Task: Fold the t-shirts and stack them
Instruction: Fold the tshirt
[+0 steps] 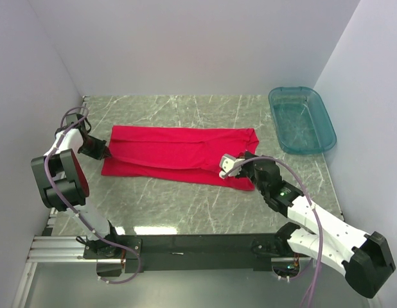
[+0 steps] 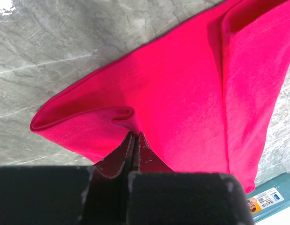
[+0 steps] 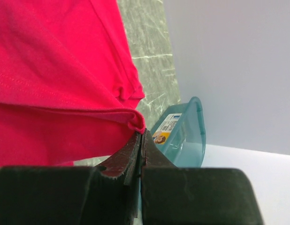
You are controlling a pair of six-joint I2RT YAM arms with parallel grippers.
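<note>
A bright red t-shirt [image 1: 179, 154] lies across the middle of the marble table [image 1: 185, 212], folded into a long band. My left gripper [image 1: 107, 153] sits at the band's left end. In the left wrist view its jaws [image 2: 134, 135] are shut, and the cloth [image 2: 182, 93] puckers into their tips. My right gripper [image 1: 224, 172] is over the band near the right end. In the right wrist view it [image 3: 141, 132] is shut on a doubled fold of the t-shirt [image 3: 51, 70], held well above the table.
A teal see-through tub [image 1: 301, 120] stands at the back right corner, also visible as the tub [image 3: 182, 136] just beyond the right gripper and the tub's corner [image 2: 271, 197]. White walls close in the table on three sides.
</note>
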